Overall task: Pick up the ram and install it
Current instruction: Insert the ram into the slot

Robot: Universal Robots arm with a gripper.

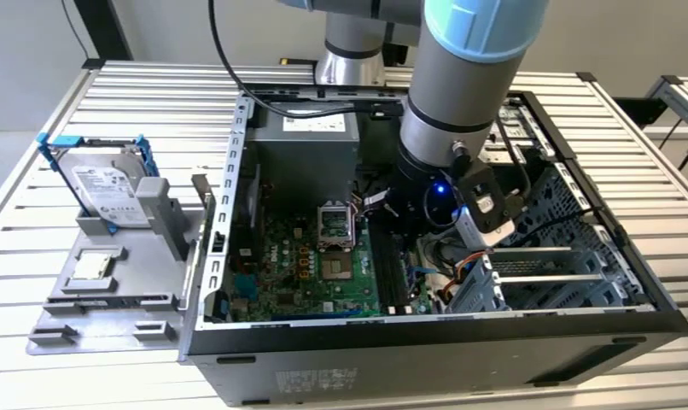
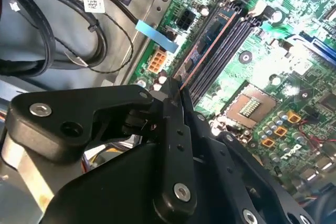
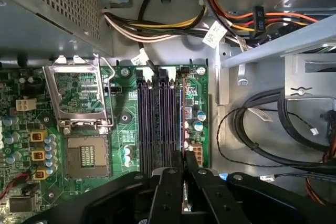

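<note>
While the arm reaches down into the open case (image 1: 435, 342), this is how the job stands.

End effector: its two black fingers are pinched on the ram, seen in both wrist views (image 3: 183, 179); in the second wrist view the fingers (image 2: 170, 129) meet around a thin edge.
Ram: a thin strip seen edge-on (image 3: 183, 129), running from between the fingers over the slot nearest the board's edge; in the second wrist view it shows as a coppery line (image 2: 207, 51) lying along that slot.
Slots: four dark slots (image 3: 152, 124) side by side on the green board (image 3: 126, 114), beside the socket (image 3: 79, 98).
Done: the pick-up looks finished, and the stick seems lined up with a slot.
Left: I cannot tell whether it is fully seated; the grip is not yet released, so I judge the install incomplete.
Table: the hard drive (image 1: 102, 186) in its blue frame stands on the table (image 1: 14, 239), outside the case, on the exterior view's left.
</note>
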